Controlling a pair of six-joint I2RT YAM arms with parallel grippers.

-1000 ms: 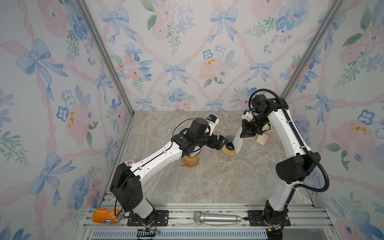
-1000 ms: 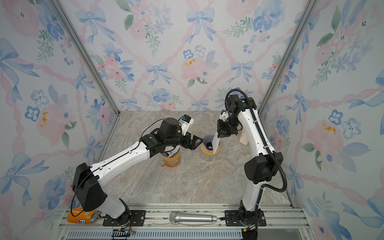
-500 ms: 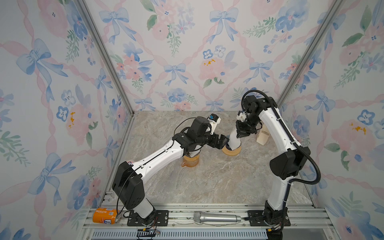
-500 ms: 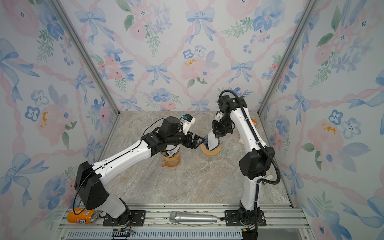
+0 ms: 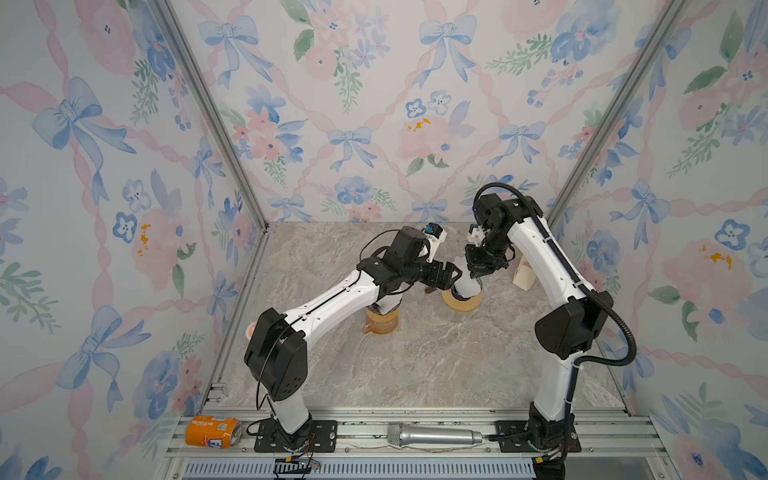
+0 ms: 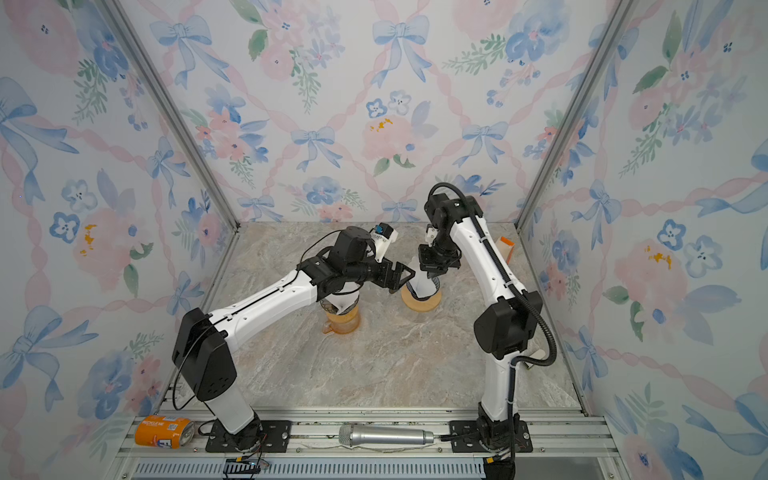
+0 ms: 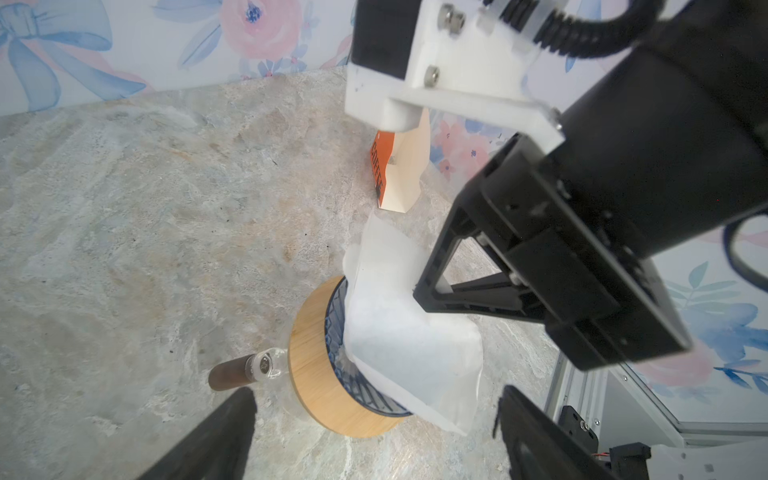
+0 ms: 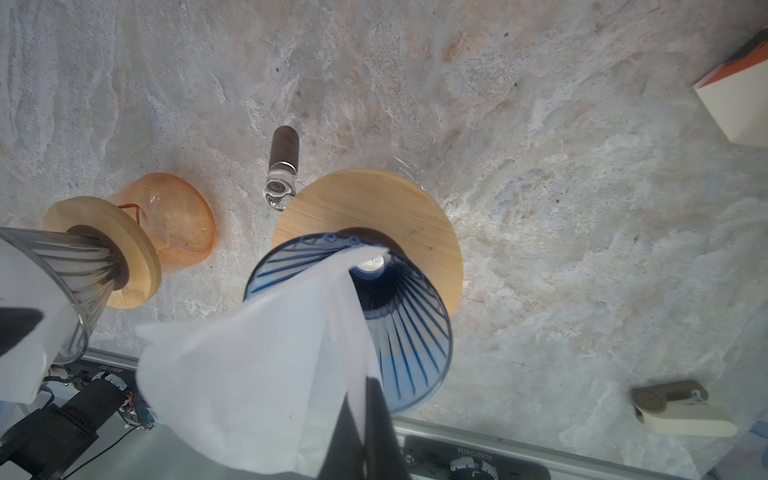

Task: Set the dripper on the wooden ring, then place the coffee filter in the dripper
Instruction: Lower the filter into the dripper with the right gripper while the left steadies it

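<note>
The right gripper (image 7: 419, 293) pinches the coffee filter (image 7: 409, 349) standing in the blue dripper (image 7: 338, 332).

Top pair high, front, downward; wrist views close, both apparently on dripper (image 8: 415, 328).

Orange can (image 5: 212, 431), silver microphone (image 5: 434, 435), coffee box (image 5: 523, 274), amber carafe (image 5: 381, 323).

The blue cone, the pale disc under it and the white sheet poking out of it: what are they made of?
The dripper looks like translucent blue glass or plastic: glossy, ribbed and see-through, though I cannot tell which of the two. Its collar seems to be pale wood, matte, with faint grain. The coffee filter looks like thin white paper, matte and creased.
</note>
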